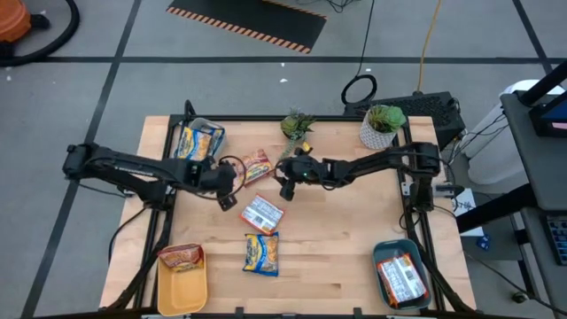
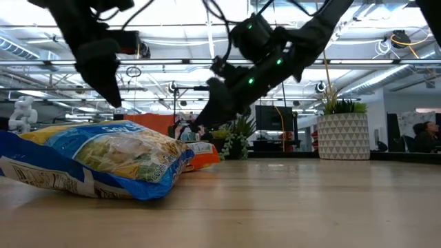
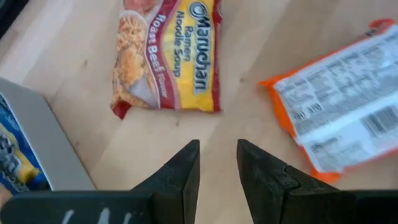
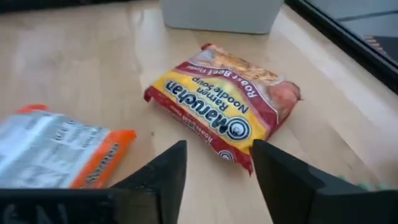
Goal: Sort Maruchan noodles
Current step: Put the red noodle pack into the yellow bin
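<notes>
orange packet (image 3: 336, 118) cut off by edge; grey bin (image 4: 217, 14) cropped

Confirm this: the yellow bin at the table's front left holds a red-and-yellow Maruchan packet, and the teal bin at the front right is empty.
Not quite. The teal bin is not empty: the high view shows packets lying in it. The rest stands: the yellow bin at the front left holds a red-and-yellow Maruchan packet.

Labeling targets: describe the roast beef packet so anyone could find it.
On the wooden table, look between the two grippers, toward the grey bin. The red-and-yellow packet lies there alone, printed "Roast Beef"; its neighbours are orange-edged and blue.
</notes>
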`<action>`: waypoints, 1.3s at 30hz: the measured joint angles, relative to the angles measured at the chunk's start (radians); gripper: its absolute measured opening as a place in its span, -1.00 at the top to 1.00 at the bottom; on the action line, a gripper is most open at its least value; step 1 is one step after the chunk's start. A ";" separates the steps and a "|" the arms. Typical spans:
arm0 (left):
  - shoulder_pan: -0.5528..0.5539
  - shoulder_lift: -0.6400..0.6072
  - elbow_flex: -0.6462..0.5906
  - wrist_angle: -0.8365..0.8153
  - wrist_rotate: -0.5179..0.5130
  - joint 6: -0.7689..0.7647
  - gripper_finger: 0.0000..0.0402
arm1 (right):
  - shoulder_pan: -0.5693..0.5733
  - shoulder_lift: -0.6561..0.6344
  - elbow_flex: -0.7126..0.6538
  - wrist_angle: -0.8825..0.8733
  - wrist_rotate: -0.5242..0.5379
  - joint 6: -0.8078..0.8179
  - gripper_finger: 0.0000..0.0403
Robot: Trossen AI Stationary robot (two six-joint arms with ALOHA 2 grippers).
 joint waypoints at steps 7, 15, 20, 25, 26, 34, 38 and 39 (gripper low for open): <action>-0.103 -0.075 -0.066 0.004 -0.020 -0.077 0.44 | -0.009 0.087 0.034 0.035 0.010 -0.144 -0.04; -0.138 -0.079 -0.074 0.014 -0.024 -0.114 0.44 | -0.031 0.166 0.069 0.052 0.012 -0.139 -0.06; -0.145 -0.079 -0.074 0.017 -0.038 -0.119 0.44 | -0.050 0.202 0.078 0.046 0.010 -0.120 -0.06; -0.145 -0.080 -0.074 0.033 -0.039 -0.112 0.44 | -0.065 0.240 0.088 0.069 0.006 -0.102 -0.06; -0.145 -0.081 -0.074 0.041 -0.040 -0.110 0.44 | -0.068 0.249 0.094 0.071 0.000 -0.096 -0.06; -0.145 -0.080 -0.074 0.068 -0.040 -0.105 0.44 | -0.070 0.280 0.101 0.112 -0.019 -0.091 0.08; -0.145 -0.080 -0.074 0.068 -0.040 -0.105 0.44 | -0.069 0.279 0.100 0.112 -0.021 -0.101 0.31; -0.145 -0.080 -0.074 0.069 -0.042 -0.104 0.44 | -0.069 0.278 0.099 0.112 -0.023 -0.109 0.39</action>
